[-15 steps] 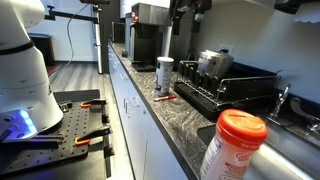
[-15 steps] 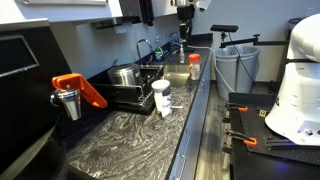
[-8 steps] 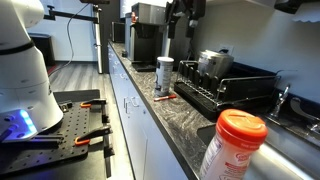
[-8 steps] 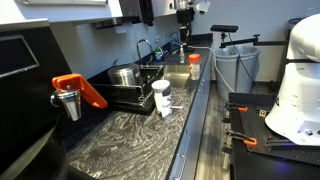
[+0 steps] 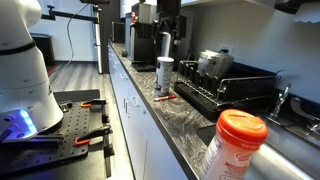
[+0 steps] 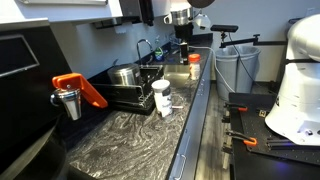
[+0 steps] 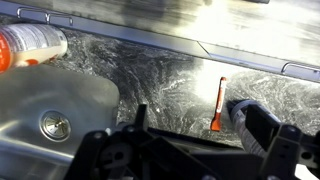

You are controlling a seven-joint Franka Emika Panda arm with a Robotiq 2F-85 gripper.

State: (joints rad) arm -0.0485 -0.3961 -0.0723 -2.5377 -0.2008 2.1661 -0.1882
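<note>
My gripper (image 5: 168, 45) hangs open and empty high above the dark marbled counter (image 5: 185, 115). In an exterior view it is up by the cabinets (image 6: 183, 24). A grey-and-white canister with a white lid (image 5: 165, 75) stands below it, beside a thin orange-handled utensil (image 5: 165, 97). In the wrist view the gripper's dark fingers (image 7: 210, 135) frame the counter. The orange utensil (image 7: 218, 105) and the canister (image 7: 255, 122) lie to the right between them. The gripper touches nothing.
A black dish rack (image 5: 225, 92) holds a metal pot (image 5: 213, 63). A coffee machine (image 5: 145, 35) stands at the counter's far end. An orange-lidded container (image 5: 232, 145) stands by the sink (image 7: 55, 105) and shows in the wrist view (image 7: 30, 45). An orange-handled tool (image 6: 78, 92) sits near the rack.
The gripper has moved sideways along the counter toward the coffee machine and dropped slightly, now above the canister. Nothing on the counter has moved.
</note>
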